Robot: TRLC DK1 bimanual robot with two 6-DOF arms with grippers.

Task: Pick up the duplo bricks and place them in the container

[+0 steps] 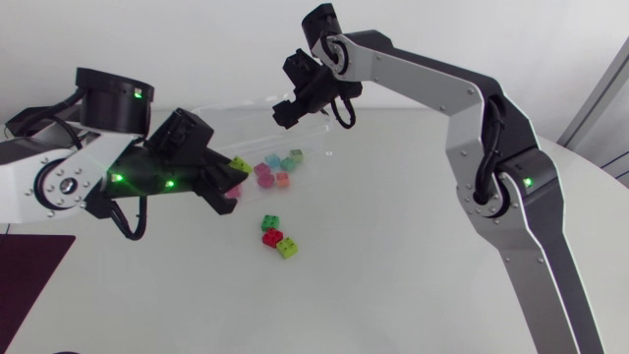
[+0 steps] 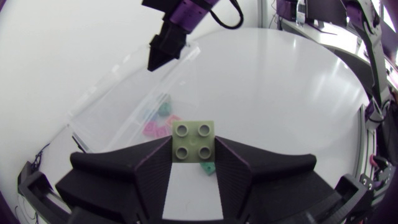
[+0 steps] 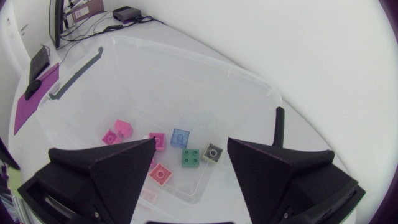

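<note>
A clear plastic container stands at the back of the table with several pink, green and blue bricks in it. My left gripper hangs at its near left side, shut on a pale green brick. Over the container's far side, my right gripper stands open with nothing between its fingers. Beneath it lie the bricks in the container. A green brick, a red one and a yellow-green one lie together on the table in front of the container.
A dark purple mat lies at the table's near left corner. The round table edge curves past my right arm's base. White tabletop spreads around the three loose bricks.
</note>
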